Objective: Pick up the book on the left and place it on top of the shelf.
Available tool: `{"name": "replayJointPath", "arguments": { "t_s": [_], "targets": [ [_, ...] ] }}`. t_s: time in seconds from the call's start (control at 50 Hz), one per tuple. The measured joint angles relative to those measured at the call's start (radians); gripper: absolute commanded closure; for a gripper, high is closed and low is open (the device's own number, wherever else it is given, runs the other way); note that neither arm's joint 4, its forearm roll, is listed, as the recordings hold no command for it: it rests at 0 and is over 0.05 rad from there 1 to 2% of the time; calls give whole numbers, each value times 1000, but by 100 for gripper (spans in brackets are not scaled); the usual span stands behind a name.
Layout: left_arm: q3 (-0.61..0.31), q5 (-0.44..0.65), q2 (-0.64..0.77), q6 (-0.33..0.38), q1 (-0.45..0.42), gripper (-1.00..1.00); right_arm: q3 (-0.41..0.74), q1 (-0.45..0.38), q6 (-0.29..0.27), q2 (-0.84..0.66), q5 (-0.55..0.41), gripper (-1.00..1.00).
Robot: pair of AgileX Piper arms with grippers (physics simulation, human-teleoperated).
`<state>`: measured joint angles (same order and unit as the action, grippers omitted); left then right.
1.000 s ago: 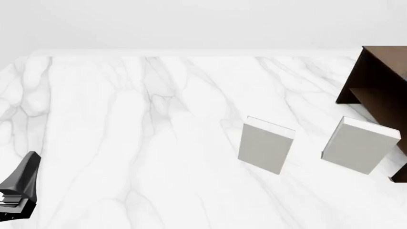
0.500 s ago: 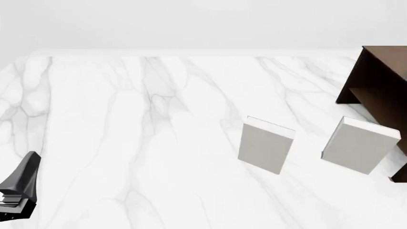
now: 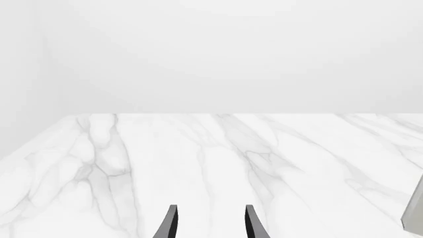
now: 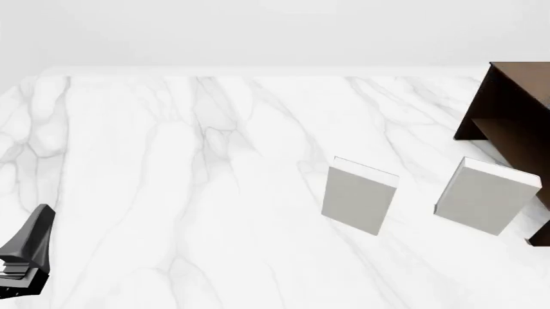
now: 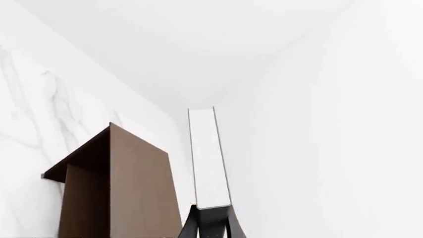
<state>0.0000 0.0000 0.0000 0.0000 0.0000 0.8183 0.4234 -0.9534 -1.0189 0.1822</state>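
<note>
Right gripper (image 5: 210,218) is clamped on the book (image 5: 209,158), held edge-on in the air beside the dark brown shelf (image 5: 122,183). Left gripper (image 3: 210,223) sits low over the marble tabletop (image 4: 172,180), fingers apart, holding nothing. Two grey-white books (image 4: 359,195) (image 4: 485,195) stand near the shelf.

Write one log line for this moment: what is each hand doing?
left gripper: open, empty | right gripper: shut on book | shelf: book not yet on it | two grey books: upright on table
</note>
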Motion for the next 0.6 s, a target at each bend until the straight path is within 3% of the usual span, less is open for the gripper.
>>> {"name": "replayJointPath", "arguments": {
  "t_s": [0.6],
  "targets": [
    [0, 0, 0, 0, 0, -100, 71, 37, -22, -128, 30, 100]
  ]
}}
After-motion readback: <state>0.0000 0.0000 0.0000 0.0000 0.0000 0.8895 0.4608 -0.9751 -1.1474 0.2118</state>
